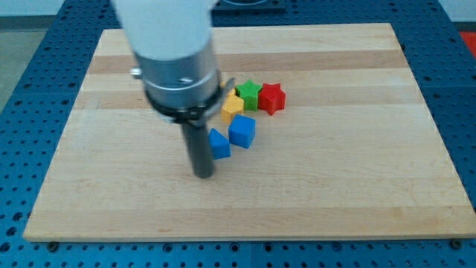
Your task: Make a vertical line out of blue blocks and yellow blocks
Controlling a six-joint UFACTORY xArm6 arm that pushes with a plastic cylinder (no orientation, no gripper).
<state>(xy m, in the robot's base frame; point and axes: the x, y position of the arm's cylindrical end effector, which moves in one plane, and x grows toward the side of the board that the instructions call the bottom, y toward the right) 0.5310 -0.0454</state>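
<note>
My tip rests on the wooden board, just left of and slightly below a blue block of wedge-like shape. A blue cube sits right beside it on the right. A yellow block lies just above the two blue ones, partly hidden by the arm's body. Another yellow piece peeks out behind the arm; its shape cannot be made out.
A green star-like block and a red star-like block sit side by side to the right of the yellow block. The arm's wide grey and white body covers the board's upper left-centre. Blue perforated table surrounds the board.
</note>
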